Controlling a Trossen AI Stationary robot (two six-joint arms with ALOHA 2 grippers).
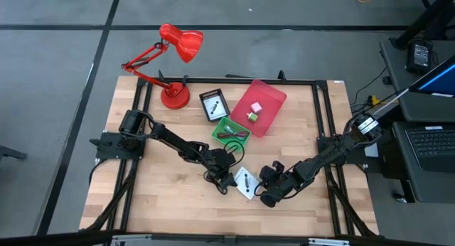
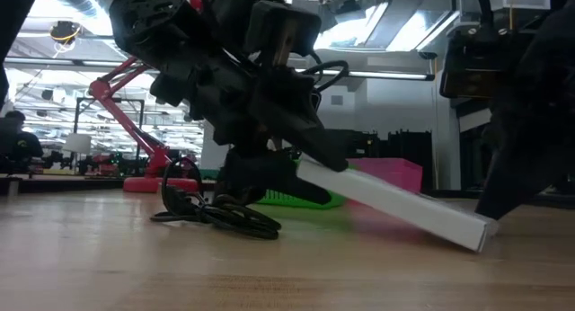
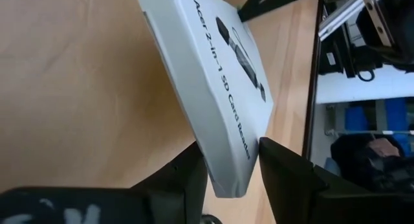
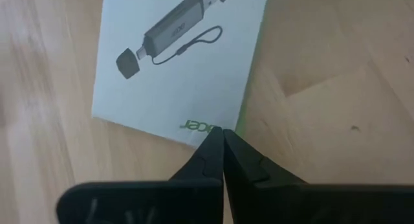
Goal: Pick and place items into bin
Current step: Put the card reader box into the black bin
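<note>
In the low view, the dark left arm [image 2: 225, 68] hides the upper end of the tilted white box [image 2: 395, 203]. At three o'clock, a blurred dark shape is cut off by the frame edge. The pink bin's [image 1: 260, 104] small contents cannot be identified from overhead.

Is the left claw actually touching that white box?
Touching. In the left wrist view the left claw has a dark finger pressed against each side of the white box, and the low view shows the box tilted, one end lifted.
</note>
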